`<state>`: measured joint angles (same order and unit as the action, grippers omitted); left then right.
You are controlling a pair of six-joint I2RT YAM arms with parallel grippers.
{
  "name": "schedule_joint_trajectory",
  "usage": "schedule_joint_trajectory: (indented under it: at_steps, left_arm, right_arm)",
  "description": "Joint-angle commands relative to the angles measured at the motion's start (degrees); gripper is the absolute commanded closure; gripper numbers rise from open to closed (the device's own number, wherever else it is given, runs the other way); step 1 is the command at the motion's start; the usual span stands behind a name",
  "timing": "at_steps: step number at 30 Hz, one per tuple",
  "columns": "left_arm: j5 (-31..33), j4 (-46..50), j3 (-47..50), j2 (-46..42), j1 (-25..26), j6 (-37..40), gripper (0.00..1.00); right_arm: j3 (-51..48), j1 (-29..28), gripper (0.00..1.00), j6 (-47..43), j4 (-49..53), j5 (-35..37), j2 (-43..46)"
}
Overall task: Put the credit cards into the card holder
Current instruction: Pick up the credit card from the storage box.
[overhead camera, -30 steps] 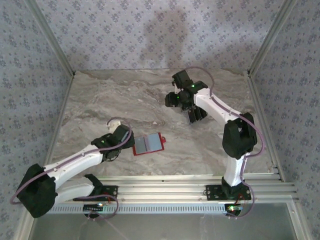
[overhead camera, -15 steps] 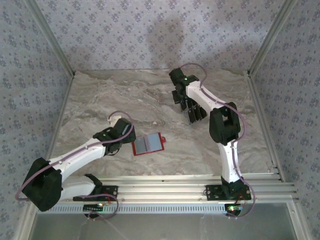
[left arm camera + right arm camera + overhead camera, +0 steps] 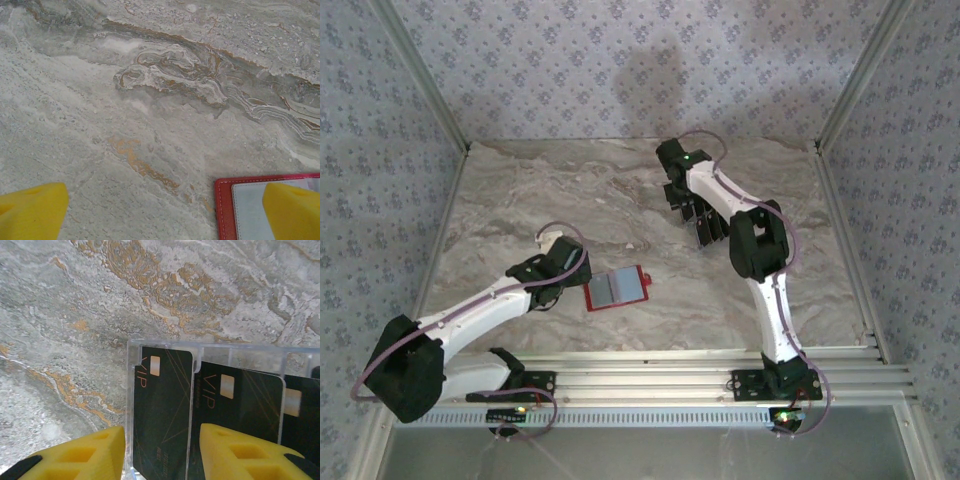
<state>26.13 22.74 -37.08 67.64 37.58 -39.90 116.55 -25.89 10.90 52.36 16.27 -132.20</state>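
Closest to the arm bases, the left gripper hangs low over the stone table. Its two yellow fingers are spread as wide as they go and there is nothing between them. The card holder lies open and flat on the table just beside this gripper, red on the outside with grey pockets facing up. From the left wrist, one yellow finger sits over a corner of a grey pocket.

Farther back, the right gripper points down at a clear rack on the table. The credit cards stand in it side by side, black with gold letters and a small pale square each. The yellow fingers are about half open, one on each side of the end card. They look like they are not squeezing it, but it is hard to be sure.
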Motion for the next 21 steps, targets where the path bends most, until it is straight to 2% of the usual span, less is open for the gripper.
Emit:
schedule_joint_trajectory:
  at_steps: [1,8,17,21]
  left_arm:
    - [-0.68,0.29,-1.57,0.48,-0.43,0.79,0.0]
    - [-0.96,-0.06,-1.5,0.74,-0.51,0.8,0.0]
    - [-1.28,-0.24,-1.77,1.36,-0.5,0.87,0.0]
    - [-1.33,-0.35,-1.75,1.46,-0.58,0.79,0.0]
  right_arm:
    - [2.05,0.66,0.57,-1.03,2.28,-0.16,-1.54]
    - [2.45,0.77,0.65,-1.14,2.49,-1.06,-1.88]
    - [2.7,1.31,0.65,-0.88,2.26,-2.12,-0.6]
    - [2.78,1.46,0.71,-0.79,2.28,-2.87,-0.55]
